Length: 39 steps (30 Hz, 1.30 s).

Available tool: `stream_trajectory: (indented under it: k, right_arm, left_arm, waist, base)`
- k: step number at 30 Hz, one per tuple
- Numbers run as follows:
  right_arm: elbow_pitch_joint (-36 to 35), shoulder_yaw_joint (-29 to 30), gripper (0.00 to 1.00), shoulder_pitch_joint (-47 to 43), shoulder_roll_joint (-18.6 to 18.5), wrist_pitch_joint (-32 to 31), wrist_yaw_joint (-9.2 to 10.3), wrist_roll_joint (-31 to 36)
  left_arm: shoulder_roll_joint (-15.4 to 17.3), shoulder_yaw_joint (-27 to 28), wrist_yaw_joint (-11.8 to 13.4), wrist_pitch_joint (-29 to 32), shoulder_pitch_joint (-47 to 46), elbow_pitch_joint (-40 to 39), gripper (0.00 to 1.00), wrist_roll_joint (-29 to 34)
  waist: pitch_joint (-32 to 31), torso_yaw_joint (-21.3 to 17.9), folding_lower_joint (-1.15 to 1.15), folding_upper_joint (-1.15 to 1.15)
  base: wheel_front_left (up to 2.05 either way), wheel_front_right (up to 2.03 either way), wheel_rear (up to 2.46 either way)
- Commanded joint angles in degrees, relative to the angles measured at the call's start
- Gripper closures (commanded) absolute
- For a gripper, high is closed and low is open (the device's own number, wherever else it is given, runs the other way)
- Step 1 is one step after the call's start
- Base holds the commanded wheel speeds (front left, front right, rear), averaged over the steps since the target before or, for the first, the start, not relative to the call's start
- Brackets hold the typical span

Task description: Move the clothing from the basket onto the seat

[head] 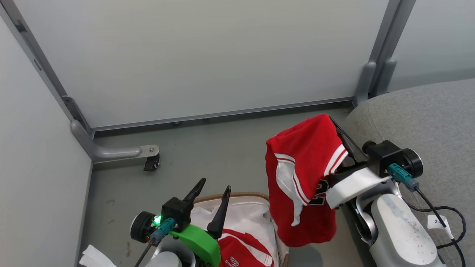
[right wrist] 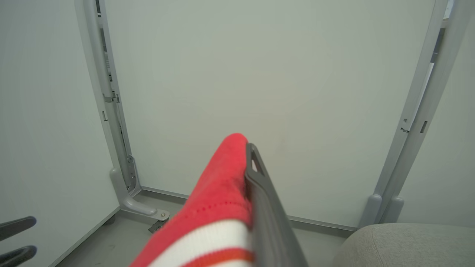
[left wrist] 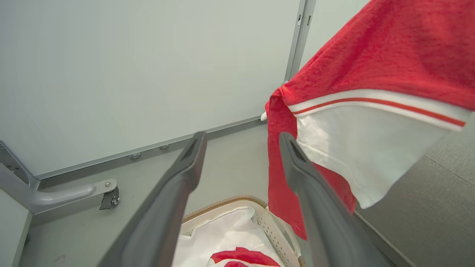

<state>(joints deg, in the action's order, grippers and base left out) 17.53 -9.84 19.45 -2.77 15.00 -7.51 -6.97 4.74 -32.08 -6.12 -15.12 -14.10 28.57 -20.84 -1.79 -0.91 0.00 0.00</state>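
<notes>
A red garment (head: 304, 178) with white panels and striped trim hangs from my right gripper (head: 334, 124), which is shut on its top edge, between the basket and the grey seat (head: 426, 122). In the right wrist view the red cloth (right wrist: 219, 207) drapes over the left finger, beside the dark right finger (right wrist: 263, 200). My left gripper (head: 211, 189) is open and empty above the white basket (head: 237, 195), its fingers (left wrist: 185, 174) spread wide. More red clothing (head: 245, 248) with white lettering lies in the basket on the white lining (head: 241, 215). In the left wrist view the hanging garment (left wrist: 371, 111) is at the right.
Pale partition panels (head: 207, 55) with grey metal frames close off the back and left. A grey foot with a castor (head: 150, 161) stands on the floor at the left. A black cable (head: 441, 211) runs over the seat by my right arm.
</notes>
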Motion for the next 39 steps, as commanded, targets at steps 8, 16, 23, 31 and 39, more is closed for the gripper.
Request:
stream_trajectory:
  k: [8, 16, 23, 31, 39]
  right_arm:
    - [-1.2, 4.9, 1.0, 1.7, -0.2, 0.3, 0.05, 2.5]
    - [-1.9, 6.7, 1.0, 3.0, -0.2, 0.3, 0.05, 7.4]
    - [-2.8, 8.2, 1.0, 5.0, -0.2, 0.3, 0.05, 8.4]
    - [-3.2, 9.1, 1.0, 7.0, -0.1, 0.3, 0.05, 8.4]
    - [-4.0, 12.3, 1.0, 10.1, -0.2, 0.3, 0.05, 8.3]
  left_arm:
    - [-0.7, 4.0, -0.5, 0.0, 3.1, -2.4, 0.0, 2.4]
    - [-1.4, 5.4, -0.9, 0.0, 4.0, -4.7, 0.0, 4.4]
    - [-1.6, 4.4, -1.2, -0.1, 1.2, -5.8, 0.0, 5.4]
    - [-1.7, 2.6, -1.3, -0.1, -1.6, -5.8, 0.0, 6.2]
    - [-1.4, 0.6, -1.4, -0.1, -4.3, -6.0, 0.0, 7.5]
  waist:
    - [1.2, -4.0, 0.0, 0.0]
    - [3.2, -12.0, 0.0, 0.0]
    - [7.1, -19.0, 0.0, 0.0]
    - [11.1, -23.8, 0.0, 0.0]
    - [15.4, -23.1, 0.0, 0.0]
  base:
    - [0.0, 0.0, 0.0]
    - [0.0, 0.0, 0.0]
    - [0.0, 0.0, 0.0]
    - [0.0, 0.0, 0.0]
    - [0.0, 0.0, 0.0]
